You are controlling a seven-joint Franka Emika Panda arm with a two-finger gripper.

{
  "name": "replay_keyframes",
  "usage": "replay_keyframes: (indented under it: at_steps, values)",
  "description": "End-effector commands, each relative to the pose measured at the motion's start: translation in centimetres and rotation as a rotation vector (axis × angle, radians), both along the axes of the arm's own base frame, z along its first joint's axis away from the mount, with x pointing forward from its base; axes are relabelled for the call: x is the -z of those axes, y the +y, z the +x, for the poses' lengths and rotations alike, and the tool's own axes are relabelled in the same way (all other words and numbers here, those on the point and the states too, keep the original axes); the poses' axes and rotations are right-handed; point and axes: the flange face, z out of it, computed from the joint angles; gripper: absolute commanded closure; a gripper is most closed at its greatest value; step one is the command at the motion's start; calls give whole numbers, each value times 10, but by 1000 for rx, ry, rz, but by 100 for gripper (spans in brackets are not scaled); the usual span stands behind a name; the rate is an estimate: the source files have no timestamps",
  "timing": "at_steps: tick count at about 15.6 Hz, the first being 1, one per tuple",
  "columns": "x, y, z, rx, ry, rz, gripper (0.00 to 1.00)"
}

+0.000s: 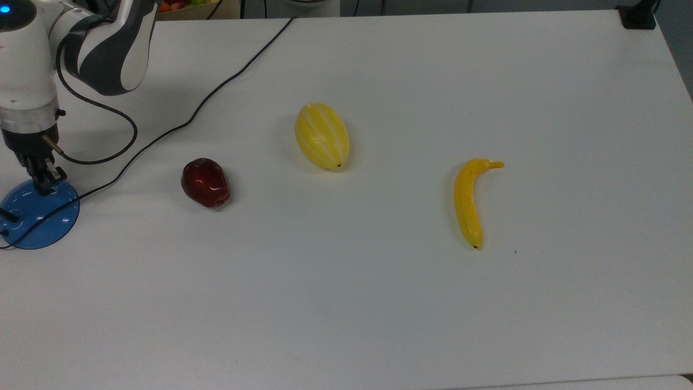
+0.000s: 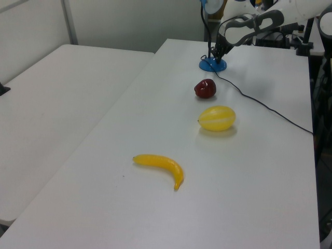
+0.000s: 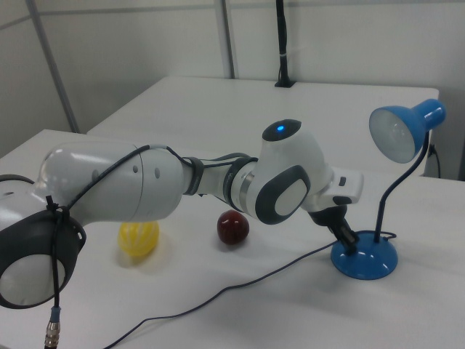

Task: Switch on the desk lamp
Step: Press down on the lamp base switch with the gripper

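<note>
The desk lamp's glossy blue disc base (image 1: 38,216) sits at the top view's far left edge of the white table (image 1: 379,303). My gripper (image 1: 46,186) points down at a tilt with its fingers shut together. The tips rest on the base's upper rim, where they hide the small black button. In the right view the fingertips (image 3: 349,241) touch the blue base (image 3: 367,262), and the gooseneck rises to the blue lamp head (image 3: 404,129). In the left view the gripper (image 2: 216,55) stands on the base (image 2: 213,65) at the table's far end.
The lamp's black cord (image 1: 178,124) runs from the base across the table to the top edge. A dark red apple (image 1: 206,182), a striped yellow melon (image 1: 322,135) and a banana (image 1: 470,200) lie in a row toward the top view's right. A box of fruit (image 1: 184,6) stands behind the arm.
</note>
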Motion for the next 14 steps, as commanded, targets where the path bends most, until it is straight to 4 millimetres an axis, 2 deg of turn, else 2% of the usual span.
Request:
replay_keyframes:
  at_steps: [1,5,9,12,14]
  values:
    - [2,2,9,-10,-53,-36,90]
    - [19,-3,9,-13,-62,-45,90]
    - [20,-3,11,-16,-76,-50,90]
    - [12,-2,9,-18,-81,-57,88]
    - [-12,0,5,-16,-99,-62,86]
